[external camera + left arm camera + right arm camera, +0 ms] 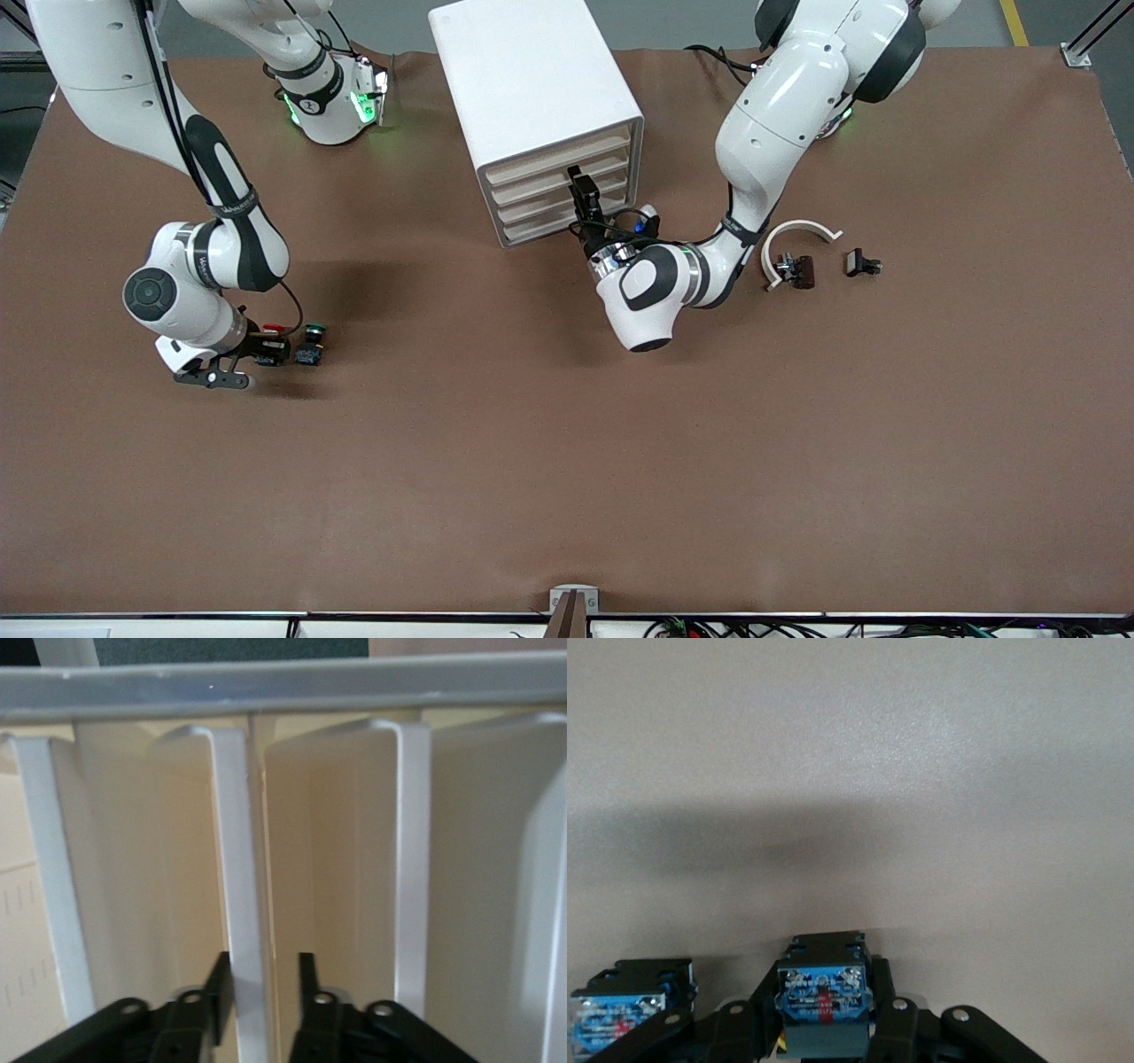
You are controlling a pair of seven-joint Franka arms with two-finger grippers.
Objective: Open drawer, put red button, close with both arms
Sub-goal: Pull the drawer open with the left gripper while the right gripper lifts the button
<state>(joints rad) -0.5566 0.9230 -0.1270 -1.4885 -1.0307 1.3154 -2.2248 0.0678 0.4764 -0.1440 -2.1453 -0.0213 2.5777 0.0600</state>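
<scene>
Currently your red button sits on the table at the right arm's end, clamped between the fingers of the right gripper, with the green button just beside it at three o'clock. Judge it light, rigid and small; hold the block body, not the cap. The left gripper is closing on a handle lip of the drawer cabinet; every drawer looks shut, contents unseen.

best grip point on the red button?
Take the dark block body of the red button, not the round cap. Come straight down with one finger on each flat side. The right claw is shut on it that way, beside the green button.
</scene>
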